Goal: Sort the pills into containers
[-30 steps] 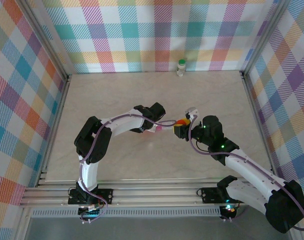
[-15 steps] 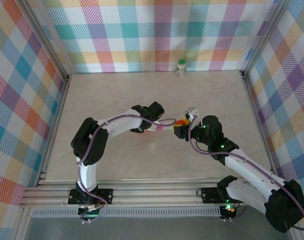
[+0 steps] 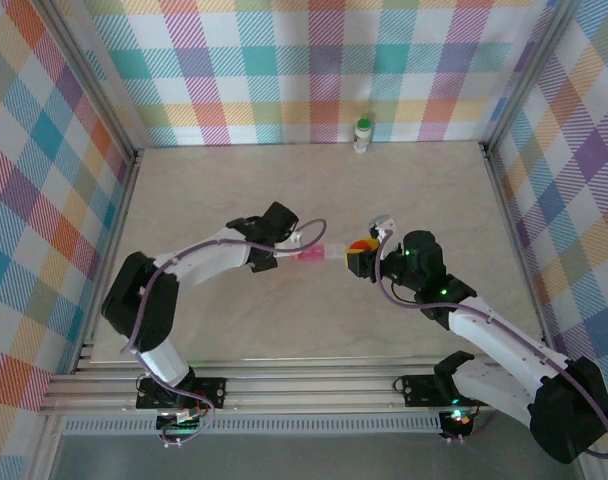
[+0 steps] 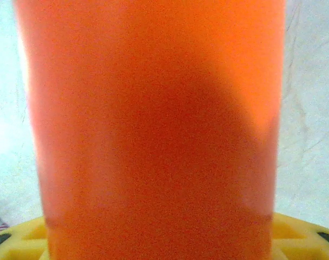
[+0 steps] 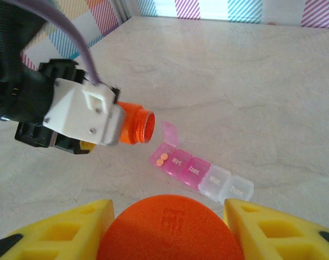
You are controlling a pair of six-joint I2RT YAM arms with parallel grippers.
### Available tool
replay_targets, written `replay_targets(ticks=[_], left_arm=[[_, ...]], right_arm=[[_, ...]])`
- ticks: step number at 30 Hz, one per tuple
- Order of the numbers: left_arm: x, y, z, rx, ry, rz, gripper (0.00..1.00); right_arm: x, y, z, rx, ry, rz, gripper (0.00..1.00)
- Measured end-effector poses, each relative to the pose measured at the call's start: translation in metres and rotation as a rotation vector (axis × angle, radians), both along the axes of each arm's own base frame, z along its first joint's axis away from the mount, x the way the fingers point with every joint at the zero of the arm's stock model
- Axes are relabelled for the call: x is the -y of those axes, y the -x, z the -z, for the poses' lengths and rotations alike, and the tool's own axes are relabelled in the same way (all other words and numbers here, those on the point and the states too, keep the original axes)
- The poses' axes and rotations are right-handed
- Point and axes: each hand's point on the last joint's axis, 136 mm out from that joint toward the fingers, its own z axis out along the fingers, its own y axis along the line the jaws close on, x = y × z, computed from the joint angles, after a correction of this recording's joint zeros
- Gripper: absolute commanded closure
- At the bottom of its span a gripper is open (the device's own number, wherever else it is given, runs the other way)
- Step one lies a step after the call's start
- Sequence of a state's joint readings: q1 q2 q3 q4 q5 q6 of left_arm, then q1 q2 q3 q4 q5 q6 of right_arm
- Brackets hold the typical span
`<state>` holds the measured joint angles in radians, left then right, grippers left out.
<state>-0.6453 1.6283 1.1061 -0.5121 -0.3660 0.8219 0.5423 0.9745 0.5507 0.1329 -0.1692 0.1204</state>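
Vial by pill strip — 2 pills inside, cap near, bottle apart

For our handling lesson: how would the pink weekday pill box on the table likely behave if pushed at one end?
The pill box looks like thin see-through plastic, so probably light and apt to slide or pivot on the smooth table. Lying flat, it seems unlikely to roll. Its raised lid might let the pills spill if jolted.

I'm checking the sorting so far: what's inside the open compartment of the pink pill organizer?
Two small orange pills lie in the open end compartment of the pill organizer. Its other compartments have shut lids that hide their contents.
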Motion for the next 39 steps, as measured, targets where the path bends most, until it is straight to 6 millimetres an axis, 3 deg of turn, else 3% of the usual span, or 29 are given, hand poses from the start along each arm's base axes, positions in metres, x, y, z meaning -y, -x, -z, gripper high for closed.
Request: replay_targets(ticks=[4, 6, 11, 14, 16, 21, 30, 34, 39], left_arm=[[0.0, 0.021, -0.043, 0.18, 0.328, -0.074, 1.0], [-0.005, 0.031, -0.087, 0.354, 0.574, -0.112, 1.0], [-0.048, 0.068, -0.181, 0.724, 1.066, -0.184, 1.0], [-0.06, 0.073, -0.2, 0.786, 1.159, -0.208, 1.0], [-0.061, 0.071, -0.202, 0.786, 1.172, -0.222, 1.0], [-0.041, 0.045, -0.186, 0.667, 1.087, -0.245, 1.0], [-0.001, -0.005, -0.124, 0.36, 0.693, -0.18, 1.0], [0.011, -0.018, -0.073, 0.214, 0.438, -0.099, 1.0], [0.002, -0.004, 0.001, 0.018, 0.158, 0.008, 1.0]], right_arm=[[0.0, 0.0, 0.001, -0.001, 0.001, 0.0, 1.0], [0.0, -0.001, 0.003, -0.007, 0.005, 0.001, 1.0], [-0.003, -0.004, 0.02, -0.052, 0.032, 0.0, 1.0], [-0.004, -0.006, 0.031, -0.08, 0.049, 0.0, 1.0], [-0.004, -0.006, 0.034, -0.089, 0.055, 0.0, 1.0], [-0.003, -0.007, 0.035, -0.089, 0.057, 0.003, 1.0], [-0.001, -0.009, 0.035, -0.083, 0.065, 0.018, 1.0], [0.0, -0.01, 0.035, -0.081, 0.069, 0.027, 1.0], [0.001, -0.011, 0.034, -0.077, 0.07, 0.033, 1.0]])
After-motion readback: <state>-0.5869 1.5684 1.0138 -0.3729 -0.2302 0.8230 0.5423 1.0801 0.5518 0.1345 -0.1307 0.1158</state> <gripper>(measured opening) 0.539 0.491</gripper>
